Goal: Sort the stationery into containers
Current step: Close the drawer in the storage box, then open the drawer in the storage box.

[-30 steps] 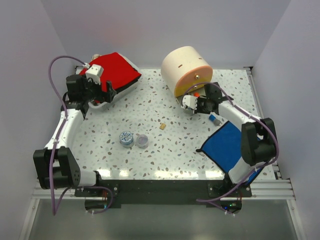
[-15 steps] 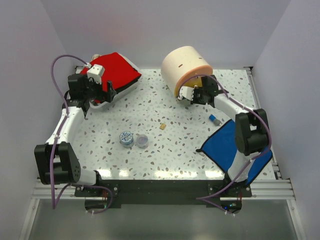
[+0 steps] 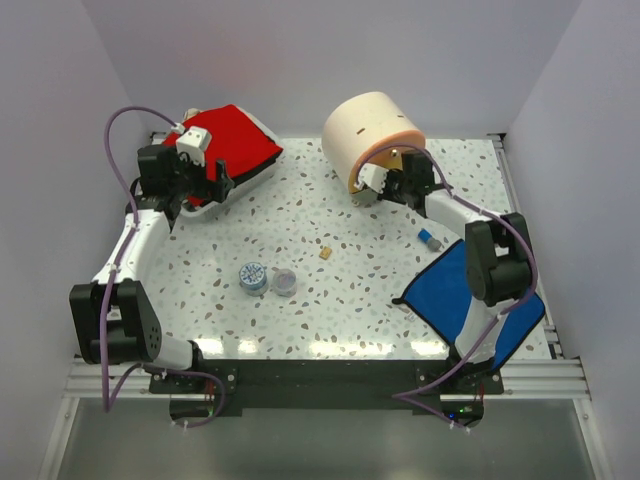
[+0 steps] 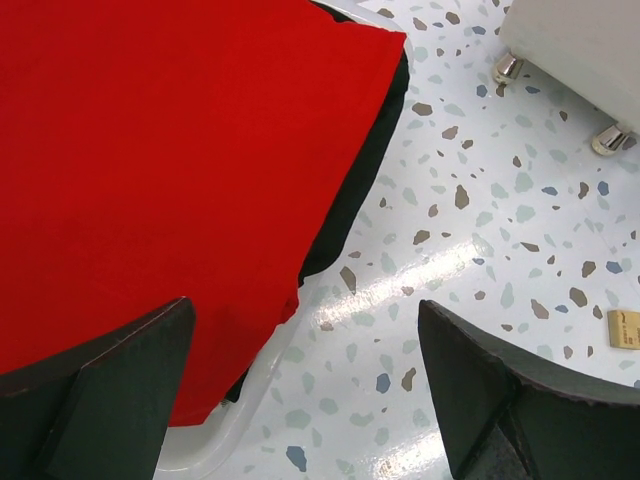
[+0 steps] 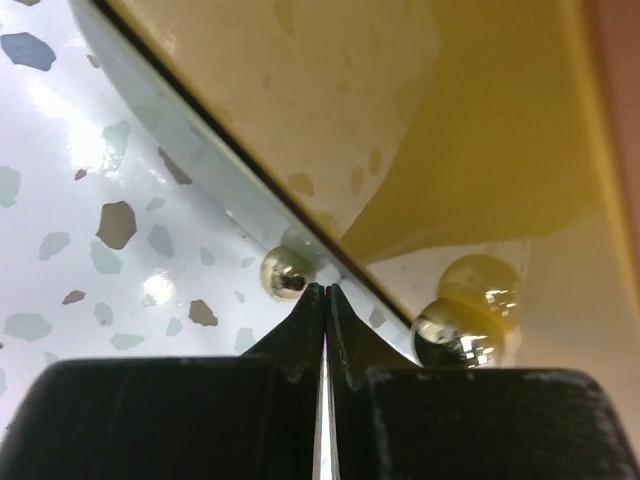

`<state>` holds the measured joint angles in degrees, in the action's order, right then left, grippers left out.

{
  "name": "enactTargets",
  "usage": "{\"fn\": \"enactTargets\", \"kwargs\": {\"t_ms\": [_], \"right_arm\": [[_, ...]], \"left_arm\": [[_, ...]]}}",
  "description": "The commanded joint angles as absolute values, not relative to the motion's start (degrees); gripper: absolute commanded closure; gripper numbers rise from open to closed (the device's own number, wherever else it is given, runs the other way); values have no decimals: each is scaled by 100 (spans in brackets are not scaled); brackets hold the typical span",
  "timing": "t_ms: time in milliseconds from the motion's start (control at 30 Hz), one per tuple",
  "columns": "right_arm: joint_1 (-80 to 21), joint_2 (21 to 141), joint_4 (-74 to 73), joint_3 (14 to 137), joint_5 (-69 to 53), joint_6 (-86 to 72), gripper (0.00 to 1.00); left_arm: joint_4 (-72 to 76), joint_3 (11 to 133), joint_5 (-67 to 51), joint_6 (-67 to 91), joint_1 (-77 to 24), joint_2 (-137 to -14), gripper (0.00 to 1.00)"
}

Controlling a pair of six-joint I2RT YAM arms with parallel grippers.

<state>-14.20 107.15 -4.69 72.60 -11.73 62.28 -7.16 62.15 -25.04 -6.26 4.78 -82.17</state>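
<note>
Top view: the right fingers (image 3: 384, 186) sit against the lower front of the cream drum (image 3: 365, 130), at its yellow drawer (image 3: 392, 166). I cannot read their gap from here. The right wrist view settles it: they are pressed together with only a hairline of light between them and nothing visible in their grip. The tips are just beside a small silver ball (image 5: 283, 272) at the drum's edge, with a gold knob (image 5: 480, 285) to the right.

The left fingers (image 3: 218, 180) hang at the near edge of the white case's red top (image 3: 232, 140). The left wrist view shows them spread wide and empty, the red edge between them.

On the worktop (image 3: 330, 215) lie the blue-patterned tape roll (image 3: 253, 275) touching the purple roll (image 3: 284, 282), the tan cube (image 3: 325, 253), and the blue-grey stub (image 3: 430, 238) near the blue cloth (image 3: 455, 290).
</note>
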Motion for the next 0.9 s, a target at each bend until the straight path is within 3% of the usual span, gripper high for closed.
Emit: {"fn": "enactTargets", "kwargs": {"t_ms": [0,233,267,367,467,667,700,733,867], "right_arm": [[-1511,10327,334,6935,-1125,5749,100],[-1512,9625,-789,6873,-888,5204,100],[-1503,9502,-1243,6890,-879,4959,84],[-1328,8896,-1852,6917,-949,3987,52],[-1099,8500,-2013,6934,-1142,2807,40],[-659,9034,-1943,7470,-2231,1188,39],[-659,9096,-1838,7462,-2302,1100,38],[-650,9184,-1506,7427,-2355,968,31],[-659,9587,-1178,7593,-2460,668,28]], "left_arm": [[-589,6346,-2514,-721,448,-8112,2],[-589,6399,-2558,-695,448,-8033,2],[-571,6346,-2592,-642,440,-8016,2],[-405,6197,-2724,-458,431,-7937,1],[-273,6056,-2839,-291,413,-7901,1],[-290,6046,-2927,-176,334,-8024,1],[-342,6082,-2935,-176,317,-8051,1],[-369,6117,-2936,-193,290,-8103,1],[-431,6275,-2874,-263,229,-8218,1]]}}
